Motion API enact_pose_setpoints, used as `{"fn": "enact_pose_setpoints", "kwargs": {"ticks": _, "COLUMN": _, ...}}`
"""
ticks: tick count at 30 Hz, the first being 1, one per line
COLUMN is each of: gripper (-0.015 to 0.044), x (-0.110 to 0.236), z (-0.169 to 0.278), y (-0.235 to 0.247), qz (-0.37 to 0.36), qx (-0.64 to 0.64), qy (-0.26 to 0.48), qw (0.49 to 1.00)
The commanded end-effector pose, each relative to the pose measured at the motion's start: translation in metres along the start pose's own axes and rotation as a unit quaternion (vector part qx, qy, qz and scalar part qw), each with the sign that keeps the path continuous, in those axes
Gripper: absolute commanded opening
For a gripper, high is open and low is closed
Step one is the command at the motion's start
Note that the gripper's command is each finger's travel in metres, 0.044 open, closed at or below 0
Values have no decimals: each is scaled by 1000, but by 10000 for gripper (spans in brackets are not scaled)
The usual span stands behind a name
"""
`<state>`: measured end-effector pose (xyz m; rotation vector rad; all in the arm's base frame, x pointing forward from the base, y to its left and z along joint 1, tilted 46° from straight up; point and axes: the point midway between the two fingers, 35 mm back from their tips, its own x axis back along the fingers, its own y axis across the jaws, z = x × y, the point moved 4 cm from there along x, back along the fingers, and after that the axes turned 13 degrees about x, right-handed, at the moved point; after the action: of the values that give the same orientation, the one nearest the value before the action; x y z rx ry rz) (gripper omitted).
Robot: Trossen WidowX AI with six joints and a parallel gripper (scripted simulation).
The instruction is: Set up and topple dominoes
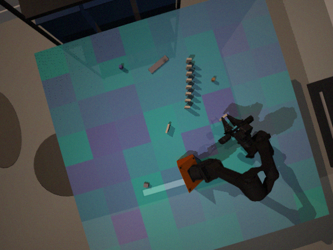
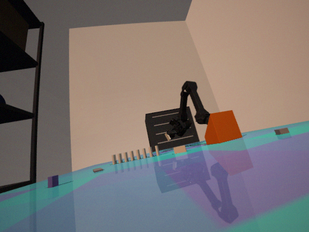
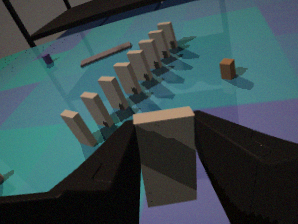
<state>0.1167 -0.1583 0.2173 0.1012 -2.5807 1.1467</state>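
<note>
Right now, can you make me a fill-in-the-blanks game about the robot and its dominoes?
1. The standing row has ____ dominoes.
2. The tool is shut on a ____.
3. The arm's base block is colored ____.
4. The spare domino waiting apart from the row is standing, not ____.

Missing words: eight; domino; orange; lying flat
</note>
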Motion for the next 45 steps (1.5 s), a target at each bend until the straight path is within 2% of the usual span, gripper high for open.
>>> {"fn": "enact_pose_setpoints", "kwargs": {"ticks": 1, "gripper": 107, "x": 8, "z": 1, "y": 0, "qz": 42, "qx": 31, "qy": -19, "qw": 998}}
{"fn": "enact_pose_setpoints", "kwargs": {"ticks": 11, "gripper": 107, "x": 20, "z": -1, "y": -3, "qz": 105, "qx": 92, "qy": -45, "qw": 989}}
{"fn": "enact_pose_setpoints", "kwargs": {"ticks": 31, "gripper": 107, "x": 20, "z": 0, "y": -3, "qz": 106, "qx": 94, "qy": -45, "qw": 989}}
{"fn": "enact_pose_setpoints", "kwargs": {"ticks": 45, "gripper": 107, "x": 7, "z": 45, "y": -6, "qz": 105, "qx": 93, "qy": -44, "qw": 989}}
